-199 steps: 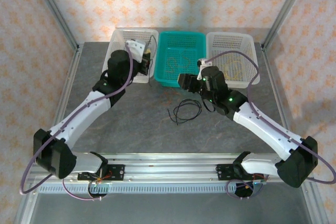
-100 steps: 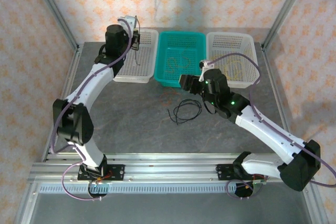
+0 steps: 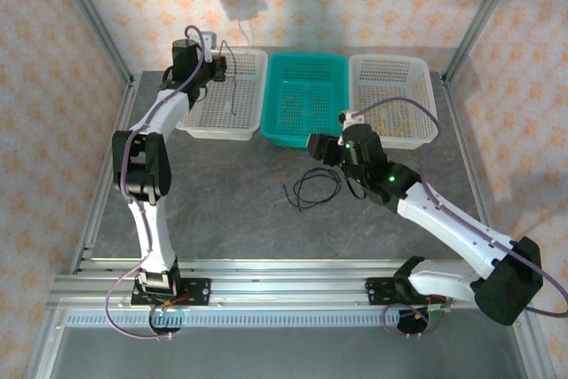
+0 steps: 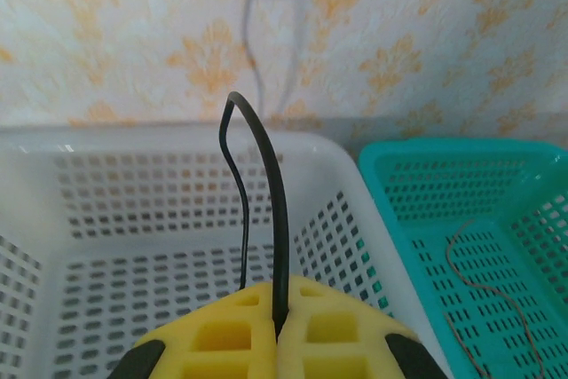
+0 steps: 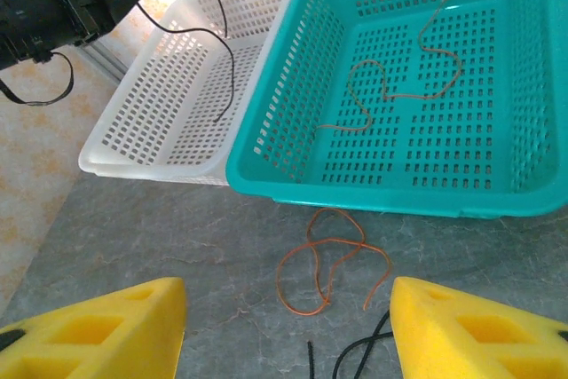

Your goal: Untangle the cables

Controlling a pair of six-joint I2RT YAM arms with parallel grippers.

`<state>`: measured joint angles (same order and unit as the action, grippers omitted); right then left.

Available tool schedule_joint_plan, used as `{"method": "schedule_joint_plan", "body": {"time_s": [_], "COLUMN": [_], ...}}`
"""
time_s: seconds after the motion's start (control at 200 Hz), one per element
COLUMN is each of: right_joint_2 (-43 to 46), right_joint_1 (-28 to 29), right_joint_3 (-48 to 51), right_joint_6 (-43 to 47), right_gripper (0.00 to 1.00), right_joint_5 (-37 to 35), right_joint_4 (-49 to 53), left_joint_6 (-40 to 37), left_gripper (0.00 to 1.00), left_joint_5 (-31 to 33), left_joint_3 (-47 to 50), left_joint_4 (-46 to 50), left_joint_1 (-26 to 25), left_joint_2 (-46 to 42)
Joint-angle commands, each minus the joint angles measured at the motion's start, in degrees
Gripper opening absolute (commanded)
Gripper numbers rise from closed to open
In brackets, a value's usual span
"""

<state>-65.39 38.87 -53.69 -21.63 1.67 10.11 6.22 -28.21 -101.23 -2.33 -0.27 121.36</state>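
Note:
My left gripper (image 4: 280, 308) is shut on a black cable (image 4: 266, 184) that rises in a narrow loop from between its yellow pads. It hangs over the far side of the left white basket (image 3: 206, 122), and the black cable (image 3: 232, 90) dangles into that basket. My right gripper (image 5: 288, 326) stands open well above the table, just in front of the teal basket (image 5: 266, 161). Between its fingers lie a looped brownish-orange cable (image 5: 330, 264) and the end of another black cable (image 5: 355, 359). That coiled black cable (image 3: 315, 185) lies on the table beside the right gripper (image 3: 319, 146).
A second brownish-orange cable (image 5: 399, 86) lies inside the teal basket. The right white basket (image 3: 424, 73) holds yellow cables (image 3: 395, 114). All three baskets stand in a row at the back of the grey table (image 3: 231, 201).
The left arm has swung down and back toward the far left corner, carrying the black cable over the left white basket. The right arm has barely shifted.

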Motion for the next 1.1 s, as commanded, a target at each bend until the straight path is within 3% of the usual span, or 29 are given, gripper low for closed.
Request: {"method": "schedule_joint_plan", "body": {"time_s": [0.0, 0.04, 0.18, 0.441, 0.811, 1.096], "right_joint_2": [0.80, 0.77, 0.73, -0.95, -4.95, -9.13], "right_joint_1": [0.33, 0.33, 0.33, 0.33, 0.33, -0.28], "right_joint_3": [1.38, 1.72, 2.25, 2.44, 5.68, 6.71], "right_joint_6": [-1.18, -1.38, -2.31, -4.57, -9.97, -9.51], "right_gripper": [0.62, 0.62, 0.62, 0.61, 0.59, 0.50], "right_joint_5": [-2.10, -2.37, -2.37, -6.89, -10.35, -9.18], "right_joint_4": [0.17, 0.33, 0.75, 5.60, 10.68, 13.36], "left_joint_6": [5.81, 5.74, 6.26, 5.34, 3.05, 9.97], "left_gripper": [0.00, 0.04, 0.57, 0.99, 0.99, 0.99], "left_joint_5": [-7.20, -6.30, -1.41, 11.13, 18.28, 21.88], "left_joint_3": [-3.10, -3.37, -2.64, 1.68, 22.82, 45.48], "left_joint_4": [1.23, 2.33, 4.83, 7.86, 4.04, -3.04], "left_joint_1": [0.65, 0.63, 0.89, 0.35, -4.62, -15.22], "left_joint_2": [3.11, 3.89, 4.69, -1.94, -22.58, -41.42]}}
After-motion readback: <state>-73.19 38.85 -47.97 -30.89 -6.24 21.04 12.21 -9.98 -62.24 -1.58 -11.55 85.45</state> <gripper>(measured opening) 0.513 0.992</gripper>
